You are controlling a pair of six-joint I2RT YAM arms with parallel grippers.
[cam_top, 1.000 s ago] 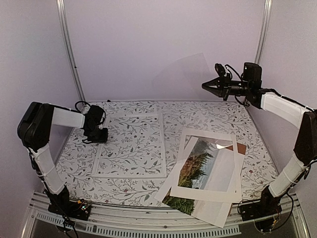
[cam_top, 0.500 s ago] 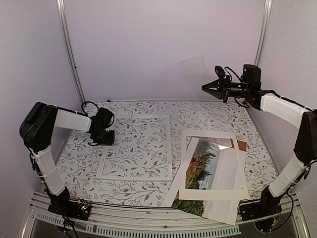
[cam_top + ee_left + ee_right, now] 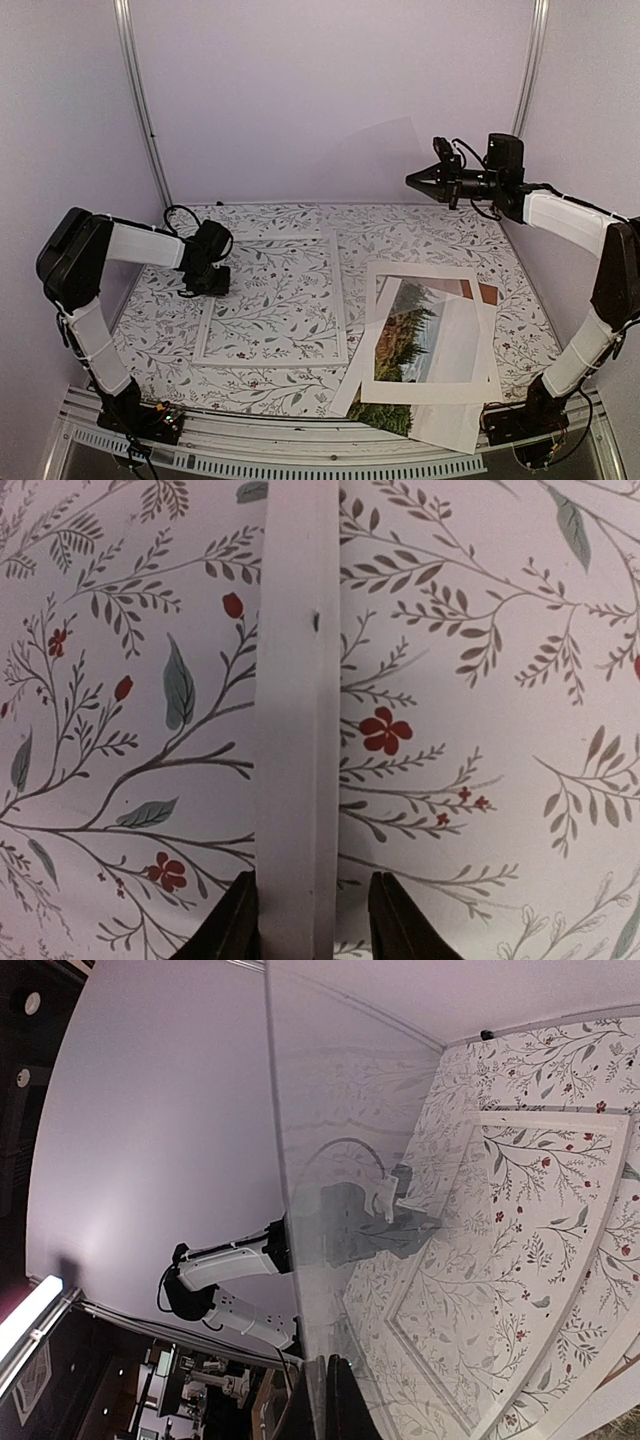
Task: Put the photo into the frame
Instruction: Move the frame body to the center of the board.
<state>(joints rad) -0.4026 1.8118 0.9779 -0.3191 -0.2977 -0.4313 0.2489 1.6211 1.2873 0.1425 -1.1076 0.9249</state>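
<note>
Low on the desk (image 3: 420,235), left gripper (image 3: 308,925) jaws stand open astride the frame (image 3: 298,680)'s border, while right gripper (image 3: 410,180) jaws clamp a clear pane (image 3: 370,150) aloft.

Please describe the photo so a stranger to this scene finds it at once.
On the flowered table, find the paper pile at the right front. The photo lies there under a white mat with a window. Only it shows dark trees and a brownish hill; mat and brown board are plain.
</note>
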